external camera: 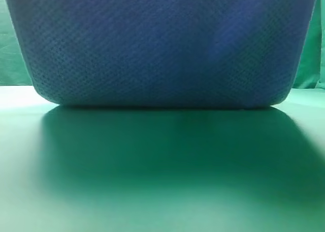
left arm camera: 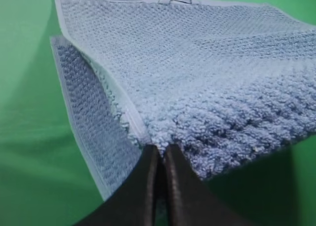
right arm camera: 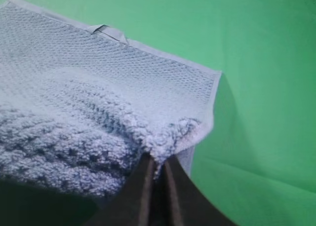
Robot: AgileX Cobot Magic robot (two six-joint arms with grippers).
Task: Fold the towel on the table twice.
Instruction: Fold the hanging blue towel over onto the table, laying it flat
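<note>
Together, the left gripper (left arm camera: 159, 154) and right gripper (right arm camera: 157, 162) each pinched a corner of the towel (external camera: 162, 44), lifted above the table (external camera: 152, 191).

backdrop cloth (external camera: 10, 49): green, wrinkled, I see it at the upper left and upper right edges of my high view, hanging as the far background.

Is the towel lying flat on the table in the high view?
No: the towel hangs lifted, filling the upper view, its lower fold just above the table with a dark shadow beneath.
</note>
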